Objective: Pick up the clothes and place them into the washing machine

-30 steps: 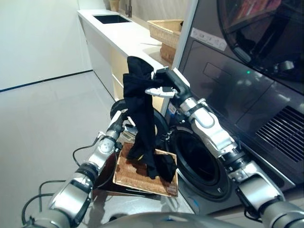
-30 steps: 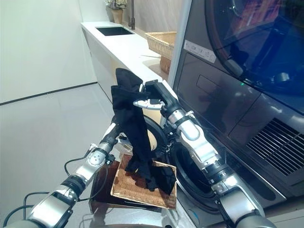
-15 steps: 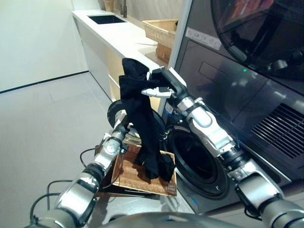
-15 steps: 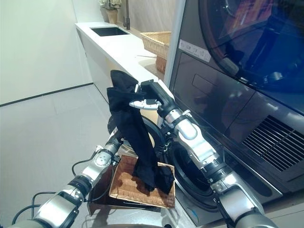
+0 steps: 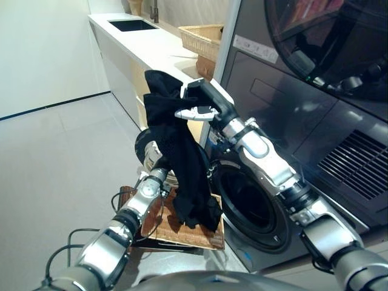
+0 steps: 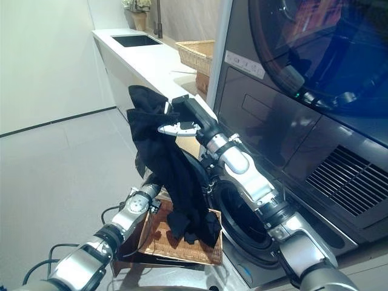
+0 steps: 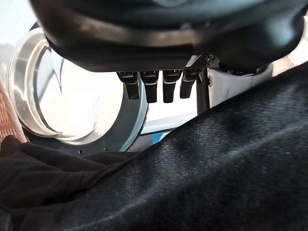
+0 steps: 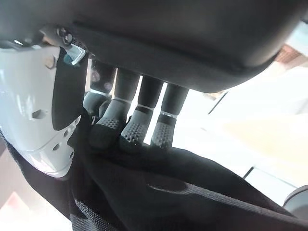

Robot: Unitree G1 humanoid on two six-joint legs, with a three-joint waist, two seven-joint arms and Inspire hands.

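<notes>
The right hand (image 5: 203, 104) is up high, in front of the washer (image 5: 291, 121). Its fingers (image 8: 134, 130) and white thumb are curled tight on the top of a black cloth (image 5: 176, 151). The cloth hangs down long from the hand. Its low end is bunched up and hangs just over a flat brown basket (image 5: 188, 233) on a brown box. You cannot tell if the cloth touches the basket.

The basket lies on the box, just left of the round washer hole (image 5: 248, 206). The hole is dark inside. The cloth is not in the hole. It hangs to the left of it, in the air.

The left hand (image 6: 150, 193) is low down, behind the hanging cloth and near the far edge of the basket. In the left wrist view its fingers (image 7: 154, 86) point out straight, side by side, and hold nothing. Black cloth fills the space past them, and the round washer door (image 7: 57, 96) shows behind.

Far off on the left there is a long white counter (image 5: 151, 48) with a dark sink (image 5: 131, 25) in it. A woven basket (image 5: 203, 39) sits on the counter, next to the washer. Above the washer hole there is a big dark round window (image 5: 327, 36) on the upper machine. The floor (image 5: 54, 151) is pale grey.
</notes>
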